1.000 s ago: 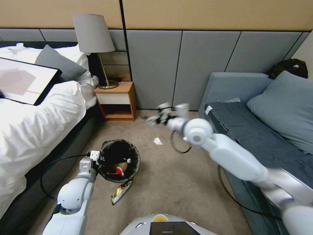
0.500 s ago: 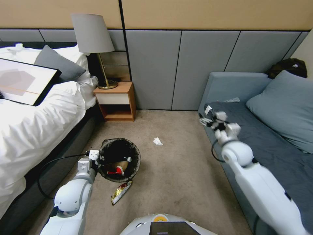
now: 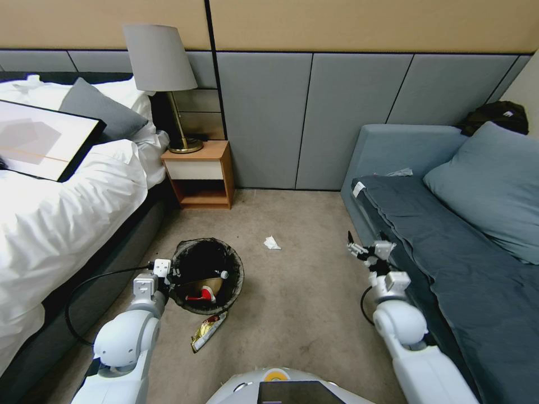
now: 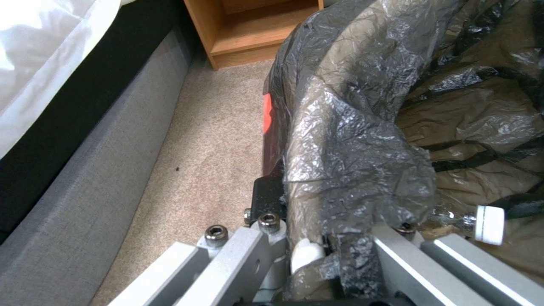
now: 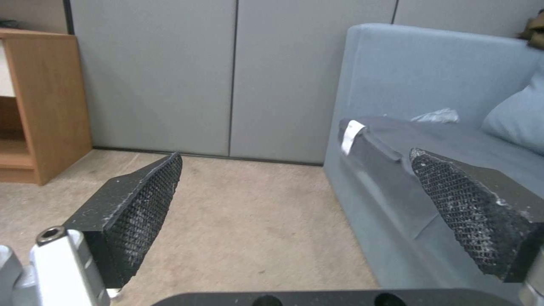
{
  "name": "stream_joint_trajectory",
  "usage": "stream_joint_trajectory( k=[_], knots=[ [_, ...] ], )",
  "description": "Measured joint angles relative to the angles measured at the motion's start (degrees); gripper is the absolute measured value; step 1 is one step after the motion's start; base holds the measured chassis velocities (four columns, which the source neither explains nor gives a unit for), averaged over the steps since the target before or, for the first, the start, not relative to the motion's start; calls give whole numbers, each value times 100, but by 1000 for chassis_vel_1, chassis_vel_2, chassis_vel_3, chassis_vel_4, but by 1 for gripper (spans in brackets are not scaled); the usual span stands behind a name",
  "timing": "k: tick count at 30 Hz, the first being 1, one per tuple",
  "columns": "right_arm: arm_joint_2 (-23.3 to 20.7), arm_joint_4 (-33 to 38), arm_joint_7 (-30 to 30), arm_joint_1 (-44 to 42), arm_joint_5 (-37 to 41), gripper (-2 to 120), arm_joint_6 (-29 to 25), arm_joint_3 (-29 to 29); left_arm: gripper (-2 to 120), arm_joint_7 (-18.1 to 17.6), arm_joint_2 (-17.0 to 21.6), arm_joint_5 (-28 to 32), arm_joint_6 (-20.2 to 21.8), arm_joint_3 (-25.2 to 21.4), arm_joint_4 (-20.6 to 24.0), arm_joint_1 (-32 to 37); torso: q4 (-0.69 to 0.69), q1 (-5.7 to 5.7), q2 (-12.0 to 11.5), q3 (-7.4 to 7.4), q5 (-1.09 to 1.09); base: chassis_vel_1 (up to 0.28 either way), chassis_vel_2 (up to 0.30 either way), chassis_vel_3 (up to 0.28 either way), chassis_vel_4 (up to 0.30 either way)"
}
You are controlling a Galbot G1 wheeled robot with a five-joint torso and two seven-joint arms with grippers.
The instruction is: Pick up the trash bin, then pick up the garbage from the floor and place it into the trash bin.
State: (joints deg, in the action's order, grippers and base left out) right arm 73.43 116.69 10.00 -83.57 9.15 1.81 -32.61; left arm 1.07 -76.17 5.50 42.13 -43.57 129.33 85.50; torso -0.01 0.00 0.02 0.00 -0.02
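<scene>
The trash bin (image 3: 206,275), lined with a crinkled black bag, stands on the carpet beside the bed. My left gripper (image 3: 169,273) is shut on its near-left rim. In the left wrist view the bin's bag-covered rim (image 4: 351,140) is pinched in the left gripper (image 4: 323,255). Inside the bin lie a red-and-white wrapper (image 3: 203,294) and a small bottle with a white cap (image 3: 223,275). Garbage on the floor: a gold foil wrapper (image 3: 209,330) against the bin's front and a crumpled white tissue (image 3: 272,242) farther out. My right gripper (image 3: 365,247) hangs open and empty by the sofa's front edge; its pads (image 5: 144,208) stand wide apart.
A bed (image 3: 50,224) with white bedding runs along the left. A wooden nightstand (image 3: 199,174) with a lamp (image 3: 163,73) stands at the wall. A grey-blue sofa (image 3: 449,224) with a cushion fills the right. Open carpet (image 3: 303,297) lies between bin and sofa.
My right arm has swung from above the middle of the floor to the right and drawn back low beside the sofa. The left gripper and bin have stayed put.
</scene>
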Motion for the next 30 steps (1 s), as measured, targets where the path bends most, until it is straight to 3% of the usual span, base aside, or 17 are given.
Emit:
stream_joint_trajectory(
  k=[15,30],
  knots=[
    [-308,-321,42,374,257,100,123,213,0,18,23,-10,0,-39,-76,-56,-1,0,0,0,2,-18,21,16,-14],
    [-399,-362,75,520,383,100,199,346,0,23,50,-2,0,-143,-55,-3,-1,0,0,1,2,-119,112,125,-118]
  ],
)
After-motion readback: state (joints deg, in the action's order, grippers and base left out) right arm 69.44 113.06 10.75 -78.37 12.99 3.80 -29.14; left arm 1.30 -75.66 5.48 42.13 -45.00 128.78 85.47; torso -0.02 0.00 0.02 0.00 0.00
